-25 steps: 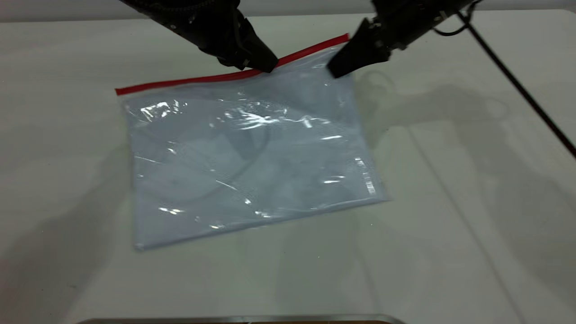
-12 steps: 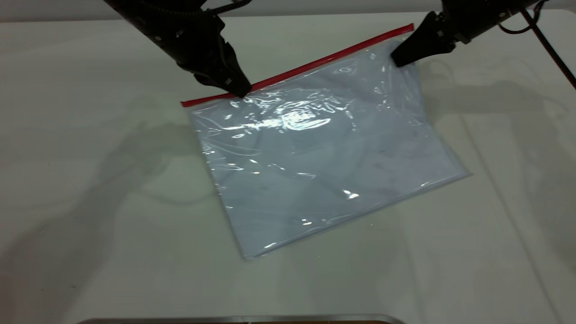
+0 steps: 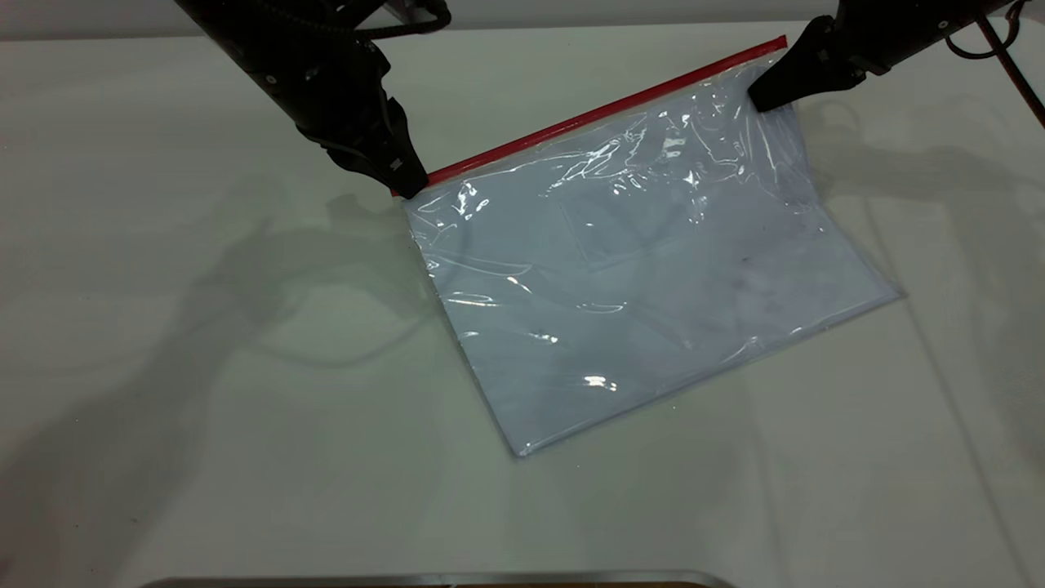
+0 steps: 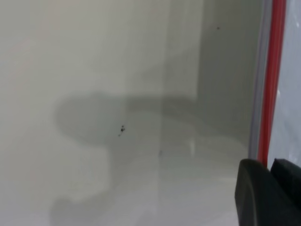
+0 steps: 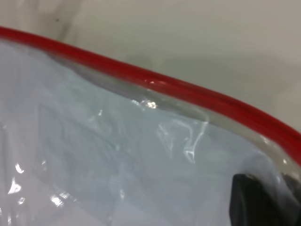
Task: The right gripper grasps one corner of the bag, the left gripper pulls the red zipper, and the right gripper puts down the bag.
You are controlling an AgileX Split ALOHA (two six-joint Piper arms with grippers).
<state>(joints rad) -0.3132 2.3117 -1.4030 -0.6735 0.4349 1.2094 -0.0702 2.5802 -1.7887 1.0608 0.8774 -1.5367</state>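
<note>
The bag (image 3: 653, 278), a clear pouch holding white sheets, lies slanted on the white table, raised at its far right. The red zipper (image 3: 588, 114) runs along its far edge. My left gripper (image 3: 411, 189) is shut on the left end of that strip. In the left wrist view the red zipper (image 4: 269, 84) runs straight into the closed fingertips (image 4: 256, 188). My right gripper (image 3: 759, 102) pinches the corner of the bag (image 3: 771, 61) just below the strip's right end. In the right wrist view one finger (image 5: 254, 197) shows dark through the plastic of the bag (image 5: 94, 155), under the red zipper (image 5: 155, 80).
The white table (image 3: 204, 367) stretches bare to the left and front of the bag. A thin black cable (image 3: 1012, 65) hangs at the far right behind the right arm. A metal edge (image 3: 441, 578) lines the table's near side.
The right gripper has carried the corner to the right, dragging the bag along. The left gripper has travelled down the red strip from its middle to its left end.
</note>
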